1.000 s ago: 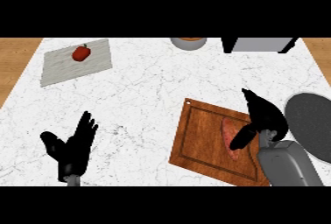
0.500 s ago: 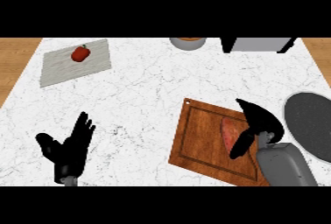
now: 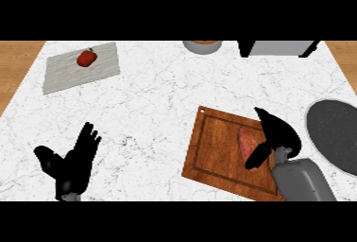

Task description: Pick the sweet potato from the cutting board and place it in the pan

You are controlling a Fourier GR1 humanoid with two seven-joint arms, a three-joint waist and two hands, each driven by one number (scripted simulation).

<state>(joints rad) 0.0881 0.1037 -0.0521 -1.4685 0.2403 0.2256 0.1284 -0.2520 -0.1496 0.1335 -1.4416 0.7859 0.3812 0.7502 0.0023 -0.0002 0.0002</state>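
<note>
Sweet potato [image 3: 247, 143] half-hidden under right hand [image 3: 280, 135]

Landmark: the brown wooden cutting board [image 3: 222, 153]. Left of the board, the white marble counter [image 3: 160, 99] lies bare as far as the open black left hand [image 3: 70, 163] resting near the lower edge. Just right of the board sits the dark grey round pan [image 3: 335, 134]. The black right hand [image 3: 277, 137] and grey forearm [image 3: 303, 182] cover the board's right side.

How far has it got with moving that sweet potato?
Nothing is moved yet: the sweet potato lies on the cutting board. The right hand hangs over it, fingers not visibly closed round it. Lifting and carrying it to the pan remain. The left hand rests open.
</note>
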